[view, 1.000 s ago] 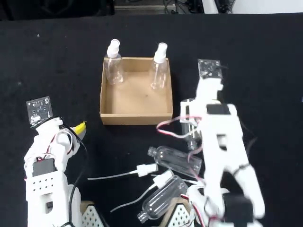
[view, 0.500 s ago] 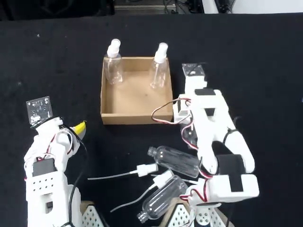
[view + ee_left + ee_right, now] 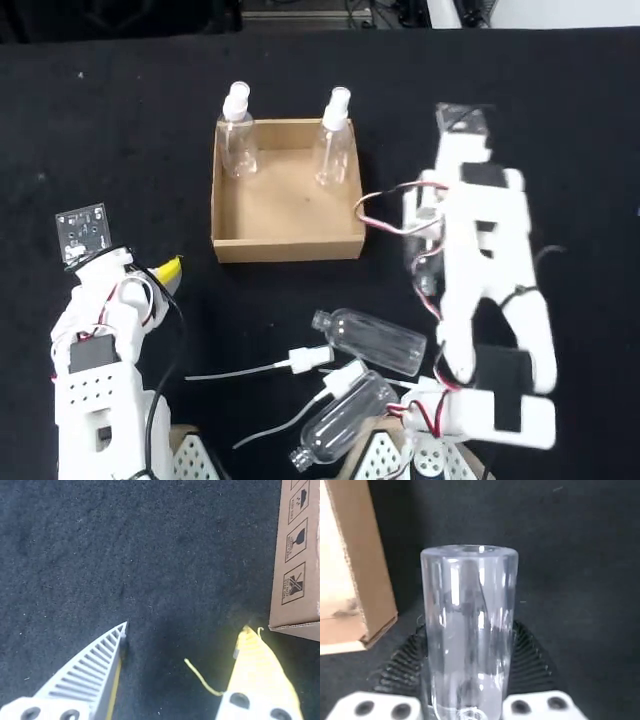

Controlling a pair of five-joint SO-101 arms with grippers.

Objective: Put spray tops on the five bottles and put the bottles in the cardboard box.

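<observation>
Clamped in rt gripper (image 3: 470, 655): clear bottle (image 3: 469, 620), lengthwise btw the fingers, no top visible. Outside cardboard box (image 3: 288, 248), just beside its wall.

Upright inside box, one per far corner: 2 capped bottles (image 3: 238, 145).

Lying on black cloth (image 3: 120, 120) in front of box: 2 uncapped bottles (image 3: 372, 341), close together, on their sides. Next to them, also flat: 3 loose spray tops (image 3: 310, 357), dip tubes trailing across cloth.

At lt gripper (image 3: 182, 640): fingers spread apart, nothing btw them. Over bare cloth, near a box corner.
</observation>
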